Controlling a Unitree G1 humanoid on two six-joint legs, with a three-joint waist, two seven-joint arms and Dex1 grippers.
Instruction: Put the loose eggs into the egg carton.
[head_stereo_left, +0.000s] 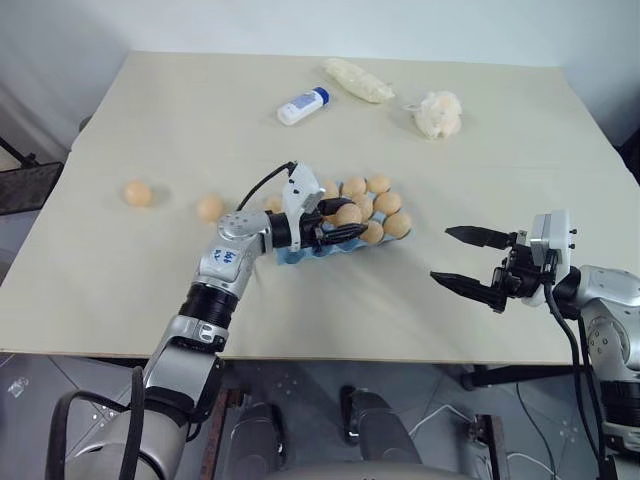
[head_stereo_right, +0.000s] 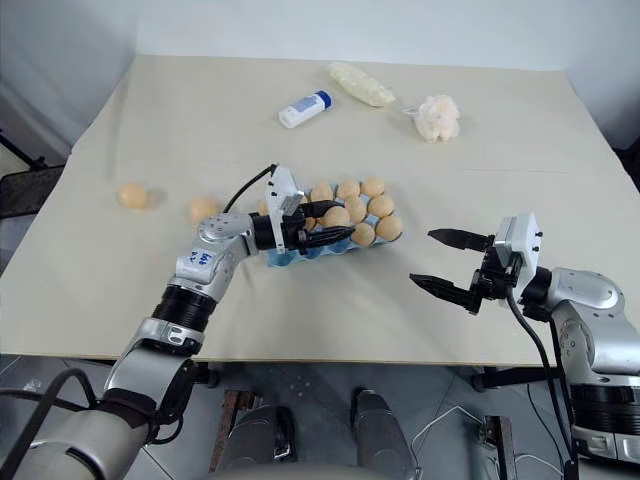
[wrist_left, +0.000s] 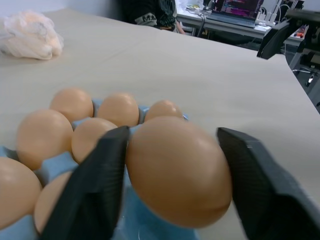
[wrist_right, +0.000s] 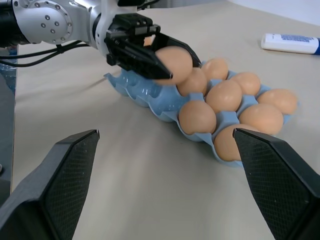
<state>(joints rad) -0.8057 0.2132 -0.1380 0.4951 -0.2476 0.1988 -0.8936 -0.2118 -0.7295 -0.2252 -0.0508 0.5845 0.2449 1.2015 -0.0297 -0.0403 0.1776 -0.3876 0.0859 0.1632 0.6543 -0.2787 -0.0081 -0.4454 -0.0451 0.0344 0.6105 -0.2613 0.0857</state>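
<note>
Beige tabletop (head_stereo_left: 480, 150), egg carton (wrist_right: 145, 95) near its middle, pale blue, most cups already filled with tan eggs. Left pincer (head_stereo_left: 345, 232) sits over the middle of the carton's near side with an egg (wrist_left: 177, 170) between its two black fingers; in the left wrist view one finger (wrist_left: 92, 190) touches the shell and the other stands just off it, so it reads as a loosened hold, egg low over an empty cup, whether seated yet I cannot tell. Right pincer (head_stereo_left: 468, 262) hangs to the right of the carton, well apart from it, spread wide, holding nothing. Two loose eggs lie left of the carton: one (head_stereo_left: 210, 208) near it, another (head_stereo_left: 138, 193) further out. White bottle (head_stereo_left: 302, 105), lumpy bag (head_stereo_left: 357, 80) and fluffy puff (head_stereo_left: 438, 113) sit beyond the carton, not part of the job. Handling guess: eggs are light, rigid, smooth and brittle, so they roll and slip easily; best pinched across the short middle with gentle force, lowered into a cup rather than dropped. Carton looks thin and light, likely to skid if nudged.
</note>
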